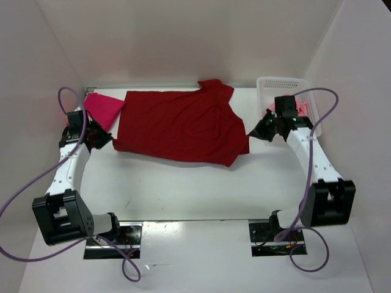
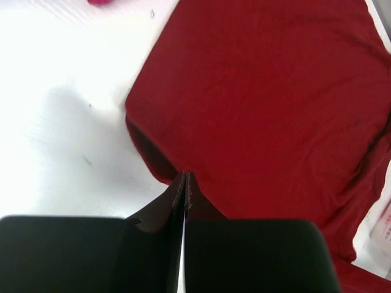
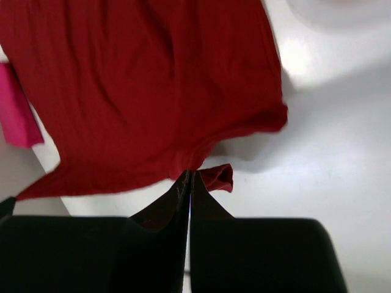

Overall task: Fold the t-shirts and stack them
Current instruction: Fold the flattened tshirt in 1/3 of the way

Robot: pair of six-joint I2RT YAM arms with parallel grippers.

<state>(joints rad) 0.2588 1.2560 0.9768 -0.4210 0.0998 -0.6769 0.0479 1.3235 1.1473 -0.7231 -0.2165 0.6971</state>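
dark red t-shirt (image 1: 180,125) is spread mostly flat across the far half of the table (image 1: 183,195), long side running left-right. A few shallow wrinkles, and one lobe of cloth sticks out at its far right corner

left gripper (image 1: 109,141) is at the shirt's near-left corner. On the left wrist view its fingers are pressed together (image 2: 185,183) right on the shirt (image 2: 263,104) edge, with cloth nipped between the tips and no gap showing

right gripper (image 1: 252,133) is at the near-right corner. On the right wrist view the tips are closed (image 3: 189,182) on the hem of the shirt (image 3: 140,79), and a small curl of red cloth pokes out just beside them

so both claws are pinching the same shirt, one per near corner, well above the table

magenta t-shirt (image 1: 102,108) is a folded packet at the far left of the table, just beside the dark red shirt's left edge and just behind the left gripper. It also shows at the left edge of the right wrist view (image 3: 15,113)

pink cloth (image 1: 303,108) sits in the white perforated basket (image 1: 281,83) at the far right corner. It's mostly hidden behind the right wrist, so can't tell how it lies

basket is just right of the dark red shirt, but they don't touch

a purple cable (image 1: 24,201) loops off each arm
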